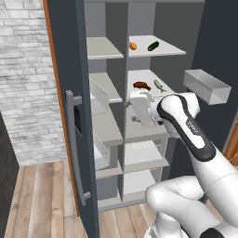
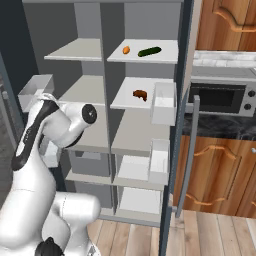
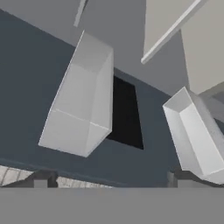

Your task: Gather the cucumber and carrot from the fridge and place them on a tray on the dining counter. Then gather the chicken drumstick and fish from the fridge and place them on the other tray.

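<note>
On the open fridge's top shelf lie the orange carrot [image 1: 133, 45] [image 2: 126, 50] and, to its right, the dark green cucumber [image 1: 153, 46] [image 2: 149, 51]. One shelf lower rest the brown chicken drumstick [image 1: 141, 85] [image 2: 140, 94] and the thin greenish fish [image 1: 159, 85]. My gripper [image 1: 138, 110] [image 3: 111, 180] hangs in front of the middle shelves, just below the drumstick's shelf, and is turned toward the left door's inner side. Its fingers stand wide apart with nothing between them: open. The trays and the dining counter are out of view.
The left fridge door [image 1: 69, 93] stands open with grey bins [image 3: 81, 100] [image 3: 197, 135] on its inner face. The right door carries bins [image 1: 207, 86] [image 2: 163, 102] too. A microwave [image 2: 220, 97] and wooden cabinets [image 2: 215, 170] stand to the right. A brick wall [image 1: 23, 79] is at the left.
</note>
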Available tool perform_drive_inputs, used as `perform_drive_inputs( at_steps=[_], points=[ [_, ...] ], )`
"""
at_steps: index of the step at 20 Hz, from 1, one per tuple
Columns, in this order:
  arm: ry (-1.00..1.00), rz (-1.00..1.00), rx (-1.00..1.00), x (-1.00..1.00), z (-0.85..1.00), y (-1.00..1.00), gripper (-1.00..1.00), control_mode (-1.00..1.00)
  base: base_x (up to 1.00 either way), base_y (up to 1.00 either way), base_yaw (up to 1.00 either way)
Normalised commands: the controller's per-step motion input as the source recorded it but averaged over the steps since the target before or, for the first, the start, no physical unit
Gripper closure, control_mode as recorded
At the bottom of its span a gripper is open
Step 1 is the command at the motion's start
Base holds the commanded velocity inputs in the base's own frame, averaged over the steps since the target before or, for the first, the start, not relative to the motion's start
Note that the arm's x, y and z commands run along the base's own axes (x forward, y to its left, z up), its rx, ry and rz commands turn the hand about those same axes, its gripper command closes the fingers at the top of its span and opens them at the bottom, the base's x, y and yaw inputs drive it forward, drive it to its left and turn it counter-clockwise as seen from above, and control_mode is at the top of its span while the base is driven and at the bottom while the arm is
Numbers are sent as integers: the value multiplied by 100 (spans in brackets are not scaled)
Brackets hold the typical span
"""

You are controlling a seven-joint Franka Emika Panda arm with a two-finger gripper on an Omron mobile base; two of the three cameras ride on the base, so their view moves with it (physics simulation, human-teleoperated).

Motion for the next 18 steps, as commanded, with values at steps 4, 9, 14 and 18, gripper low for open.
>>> perform_drive_inputs(
  at_steps=[4,9,14,18],
  points=[
    [9,0,12,99,0,9,-100,-100,0,0,0],
    [4,1,10,86,-1,33,-100,-100,0,0,0],
    [2,7,3,54,-5,72,-100,-100,0,0,0],
    [1,2,2,67,-7,55,-100,-100,0,0,0]
  ],
)
